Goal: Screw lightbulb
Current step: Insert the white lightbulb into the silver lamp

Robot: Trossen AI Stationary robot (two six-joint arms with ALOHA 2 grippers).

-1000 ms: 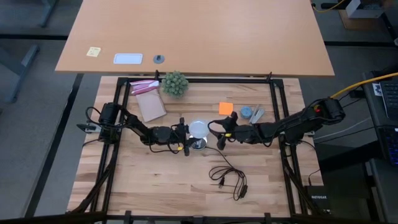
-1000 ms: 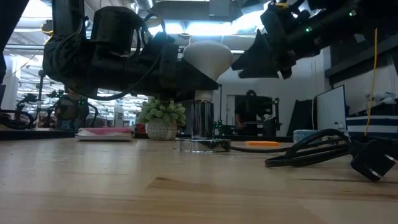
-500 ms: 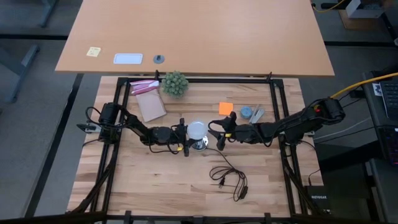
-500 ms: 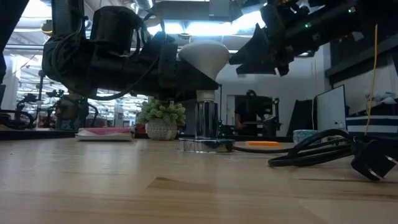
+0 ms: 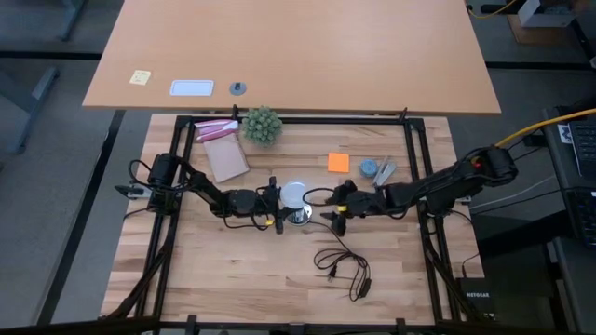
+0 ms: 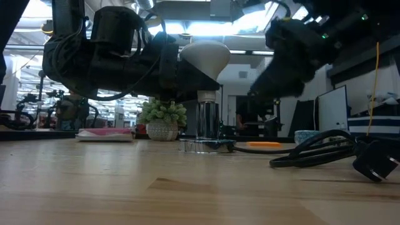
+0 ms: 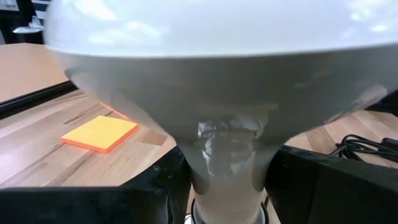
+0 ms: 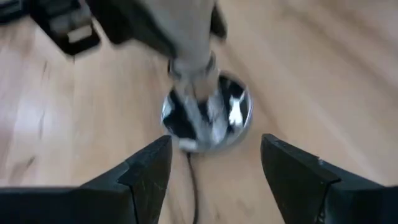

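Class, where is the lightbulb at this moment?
In the high view the lightbulb sits near the table's middle, upright over the socket base, held by the left gripper, right gripper open alongside.

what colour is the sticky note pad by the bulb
Orange sticky note pad; clearest in the left wrist view.

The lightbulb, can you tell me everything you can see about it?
The lightbulb is frosted white, wide and round on top, narrowing like a funnel to a silvery metal end. It stands upright over the shiny round socket base on the wooden table, its metal end going down into it. The left pincer is shut on its neck, a dark finger on each side. The right pincer is open, near the base, not touching the bulb.
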